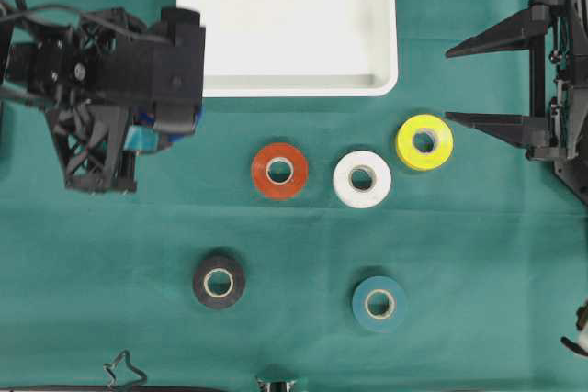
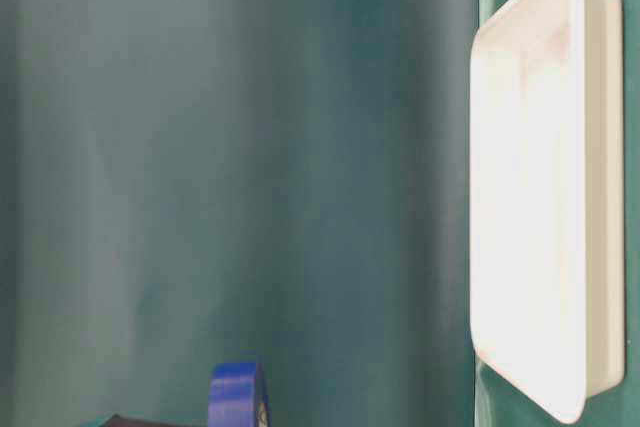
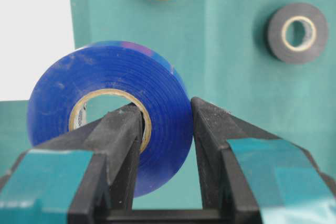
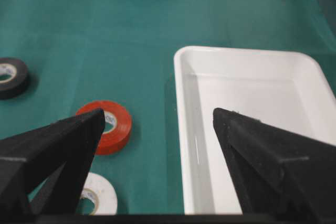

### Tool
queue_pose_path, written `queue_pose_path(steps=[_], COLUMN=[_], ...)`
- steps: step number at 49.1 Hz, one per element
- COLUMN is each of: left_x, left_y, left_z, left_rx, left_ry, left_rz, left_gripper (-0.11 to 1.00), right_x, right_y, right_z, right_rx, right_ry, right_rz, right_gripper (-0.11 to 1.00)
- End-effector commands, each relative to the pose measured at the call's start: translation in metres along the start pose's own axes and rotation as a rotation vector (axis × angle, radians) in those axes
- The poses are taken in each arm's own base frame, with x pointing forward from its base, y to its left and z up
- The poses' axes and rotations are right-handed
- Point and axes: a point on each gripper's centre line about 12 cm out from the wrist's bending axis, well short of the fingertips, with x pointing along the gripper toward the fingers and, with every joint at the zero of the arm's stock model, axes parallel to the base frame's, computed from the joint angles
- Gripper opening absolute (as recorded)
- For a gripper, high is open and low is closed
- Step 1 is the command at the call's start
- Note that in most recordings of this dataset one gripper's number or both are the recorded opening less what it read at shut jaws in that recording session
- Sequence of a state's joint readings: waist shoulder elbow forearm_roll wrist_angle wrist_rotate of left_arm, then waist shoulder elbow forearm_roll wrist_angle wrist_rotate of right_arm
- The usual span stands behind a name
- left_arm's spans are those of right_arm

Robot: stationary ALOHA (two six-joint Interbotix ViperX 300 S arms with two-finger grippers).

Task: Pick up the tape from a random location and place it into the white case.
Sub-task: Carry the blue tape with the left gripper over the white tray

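Observation:
A blue tape roll (image 3: 105,124) stands on edge in my left gripper (image 3: 165,109). One finger sits inside the roll's core and the other presses its outer face, so the gripper is shut on the roll's wall. Overhead, a sliver of the blue tape (image 1: 188,122) shows under the left arm, just off the lower left corner of the white case (image 1: 285,25). The case holds nothing. The white case (image 3: 31,35) fills the upper left of the left wrist view. My right gripper (image 1: 447,84) stands open at the right edge, holding nothing, and the white case (image 4: 252,103) lies ahead of it.
Loose rolls lie on the green cloth: red (image 1: 279,170), white (image 1: 362,178), yellow (image 1: 424,141) near the right gripper's lower finger, black (image 1: 219,281) and teal (image 1: 379,303). The table-level view shows the blue roll (image 2: 238,392) and the case (image 2: 530,197).

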State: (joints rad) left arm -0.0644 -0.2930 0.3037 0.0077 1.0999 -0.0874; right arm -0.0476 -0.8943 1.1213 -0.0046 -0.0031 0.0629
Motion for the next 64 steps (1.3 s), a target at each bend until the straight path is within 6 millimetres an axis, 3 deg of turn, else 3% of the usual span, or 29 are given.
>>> queue_pose_path(steps=[1,15,28,46,64], left_x=[-0.008,0.000,-0.003,0.000,0.020], left_y=[0.016,0.077,0.117,0.124,0.137], left_z=[0.003,-0.008,-0.017,-0.018,0.022], left_rx=[-0.039,-0.166,-0.218,-0.233,-0.216], left_ry=[-0.029,-0.005,-0.003,-0.018,-0.071], left_rz=[0.024,0.111,0.169,0.179,0.186], left_gripper=[0.24,0.24,0.24,0.24,0.24], right_x=[0.001,0.001,0.001,0.001,0.001], right_y=[0.001,0.001,0.001,0.001,0.000], right_z=[0.012,0.011,0.011,0.009,0.009], right_rx=[-0.003,-0.003,-0.003,-0.002,-0.002], right_ry=[-0.028,-0.020,-0.020,-0.012,-0.006], right_rz=[0.002,0.001,0.001,0.001,0.000], right_gripper=[0.93,0.93,0.93,0.93,0.93])
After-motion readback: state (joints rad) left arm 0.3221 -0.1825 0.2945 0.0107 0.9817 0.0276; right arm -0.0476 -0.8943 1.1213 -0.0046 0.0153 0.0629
